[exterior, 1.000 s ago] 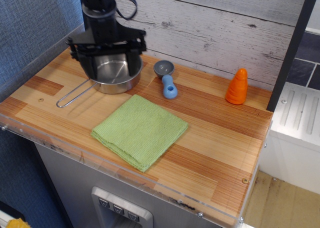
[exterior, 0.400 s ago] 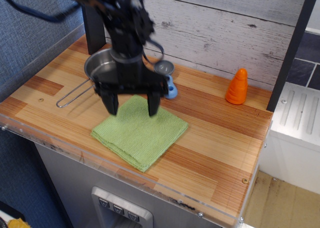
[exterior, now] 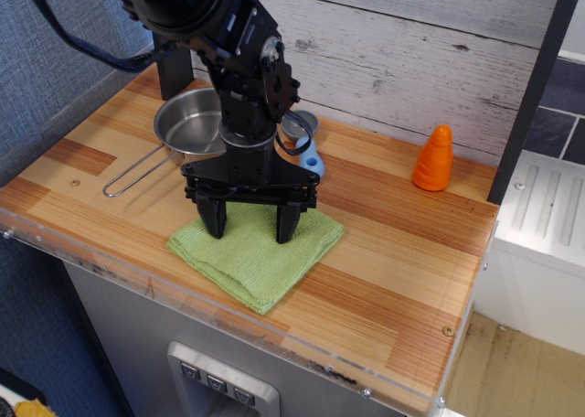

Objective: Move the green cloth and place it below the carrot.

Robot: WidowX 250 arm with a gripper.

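Green knitted fabric, folded square with layered edges, lies flat near the front edge of the wooden counter (exterior: 384, 280); this is the green cloth (exterior: 260, 261). It sits turned so one edge roughly faces the front lip.

Black gripper (exterior: 250, 227) is directly above the cloth's rear half, pointing down. Its two fingers (exterior: 218, 221) are spread wide apart, with bare cloth visible between them. Both fingertips sit at the cloth's surface; whether they press into it cannot be told. Nothing is held between the fingers.

Steel pan (exterior: 187, 124) stands behind and to the left of the cloth, its wire handle (exterior: 137, 172) reaching toward the left front. Pan and cloth are apart.

Blue-handled scoop (exterior: 306, 147) lies just behind the arm, slightly hidden by it; the grey bowl and most of the blue handle show.

The carrot (exterior: 434, 159) stands upright, orange, tip up, at the rear right of the counter close to the whitewashed plank wall (exterior: 411, 60). It is well apart from the cloth, with bare wood between them. The counter area in front of the carrot holds no object
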